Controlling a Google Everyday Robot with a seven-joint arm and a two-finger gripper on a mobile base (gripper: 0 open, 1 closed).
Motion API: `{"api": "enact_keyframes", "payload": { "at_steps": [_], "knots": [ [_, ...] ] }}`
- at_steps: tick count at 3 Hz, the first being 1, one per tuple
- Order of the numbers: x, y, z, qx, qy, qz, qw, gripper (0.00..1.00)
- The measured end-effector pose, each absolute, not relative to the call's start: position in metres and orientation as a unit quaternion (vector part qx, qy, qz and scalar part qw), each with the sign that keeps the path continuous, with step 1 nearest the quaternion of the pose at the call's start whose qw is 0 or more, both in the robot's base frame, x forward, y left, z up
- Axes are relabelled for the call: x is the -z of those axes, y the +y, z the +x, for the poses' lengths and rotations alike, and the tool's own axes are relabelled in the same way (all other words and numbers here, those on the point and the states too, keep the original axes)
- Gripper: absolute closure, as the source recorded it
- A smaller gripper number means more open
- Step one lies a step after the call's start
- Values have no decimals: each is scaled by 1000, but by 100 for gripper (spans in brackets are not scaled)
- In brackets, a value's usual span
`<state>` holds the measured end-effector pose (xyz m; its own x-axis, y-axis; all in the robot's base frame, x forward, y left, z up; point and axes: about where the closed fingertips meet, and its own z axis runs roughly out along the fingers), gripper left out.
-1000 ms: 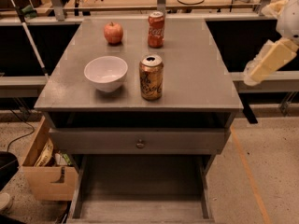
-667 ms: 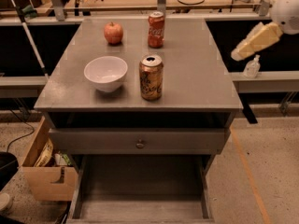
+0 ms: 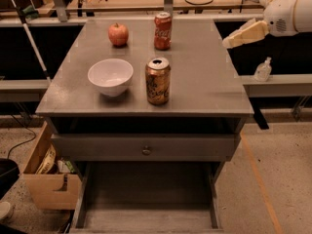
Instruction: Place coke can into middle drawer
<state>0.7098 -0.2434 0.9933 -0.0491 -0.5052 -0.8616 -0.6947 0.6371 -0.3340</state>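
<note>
The red coke can (image 3: 163, 30) stands upright at the back middle of the grey cabinet top (image 3: 204, 77). The middle drawer (image 3: 146, 196) is pulled out below, and its bare grey floor shows with nothing in it. My gripper (image 3: 242, 34) hangs at the upper right, just off the right edge of the cabinet top. It points left, is well to the right of the coke can, and touches nothing.
A gold-brown can (image 3: 158, 81) stands near the front middle, with a white bowl (image 3: 110, 76) to its left and a red apple (image 3: 118, 34) behind. A closed drawer front with a round knob (image 3: 146, 150) sits above the open drawer. A cardboard box (image 3: 46, 184) is on the floor at left. A clear bottle (image 3: 263, 69) is at right.
My gripper has moved left and back at about the same height, from beside the cabinet's right side to near the cabinet top's back right edge. The objects have not moved.
</note>
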Motion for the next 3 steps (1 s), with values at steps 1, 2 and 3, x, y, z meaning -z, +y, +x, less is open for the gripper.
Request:
{"api": "enact_keyframes", "payload": {
  "at_steps": [1, 2, 3],
  "knots": [
    [-994, -242, 708, -85, 719, -419, 548, 0],
    [-993, -233, 712, -96, 713, -414, 559, 0],
    [-985, -194, 739, -147, 694, -413, 571, 0]
  ]
}}
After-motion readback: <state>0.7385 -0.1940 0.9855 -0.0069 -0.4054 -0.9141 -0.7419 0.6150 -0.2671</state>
